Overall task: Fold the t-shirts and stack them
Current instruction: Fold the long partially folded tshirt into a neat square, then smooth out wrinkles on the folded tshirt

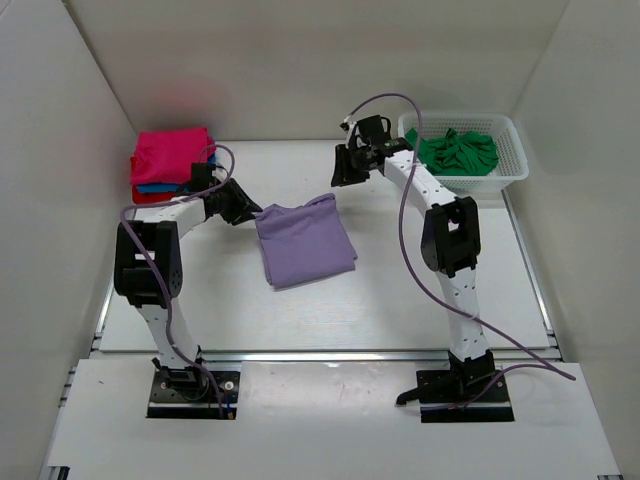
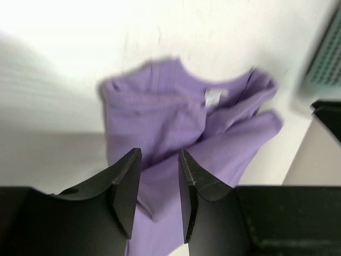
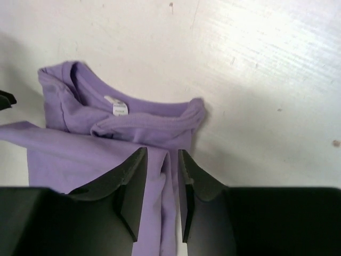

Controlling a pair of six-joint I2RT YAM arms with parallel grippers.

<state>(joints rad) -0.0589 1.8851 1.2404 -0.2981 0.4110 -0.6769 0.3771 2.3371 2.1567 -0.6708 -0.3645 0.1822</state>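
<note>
A lilac t-shirt (image 1: 303,243) lies folded on the table's middle, collar at the far edge. It also shows in the left wrist view (image 2: 176,122) and the right wrist view (image 3: 106,144). My left gripper (image 1: 246,208) is open and empty by the shirt's far left corner; in its wrist view (image 2: 160,160) cloth shows beyond the gap. My right gripper (image 1: 343,168) is open and empty above and behind the far right corner, and shows in its wrist view (image 3: 162,157). A folded stack, magenta tee (image 1: 170,152) over blue and red, sits far left. A green tee (image 1: 458,152) lies crumpled in the basket.
The white lattice basket (image 1: 516,166) stands at the far right against the back wall. White walls close in the table on the left, back and right. Purple cables loop off both arms.
</note>
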